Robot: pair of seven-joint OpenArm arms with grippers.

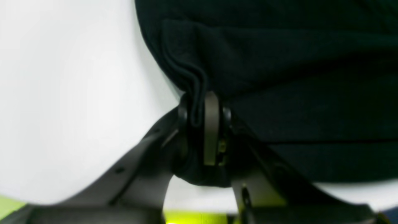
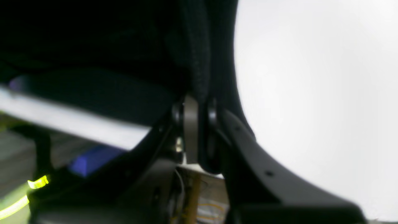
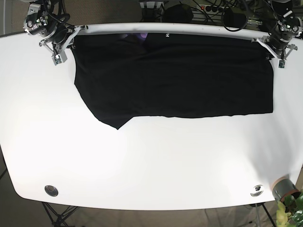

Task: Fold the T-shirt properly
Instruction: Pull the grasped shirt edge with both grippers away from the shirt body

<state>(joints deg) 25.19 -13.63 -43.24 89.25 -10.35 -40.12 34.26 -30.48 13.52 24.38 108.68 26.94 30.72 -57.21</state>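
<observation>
In the left wrist view my left gripper (image 1: 202,118) is clenched on a bunched edge of the black T-shirt (image 1: 279,77).

In the right wrist view my right gripper (image 2: 199,124) pinches the cloth too.

In the base view the T-shirt lies long-axis left to right along the table's (image 3: 151,165) far edge, one gripper at each far corner.

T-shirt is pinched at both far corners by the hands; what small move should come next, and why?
Probably both should open and let go of the gripped edge. The left hand and right hand are each shut on bunched fabric, and the T-shirt lies spread flat along the far edge of the table, with its near edge uneven.
</observation>
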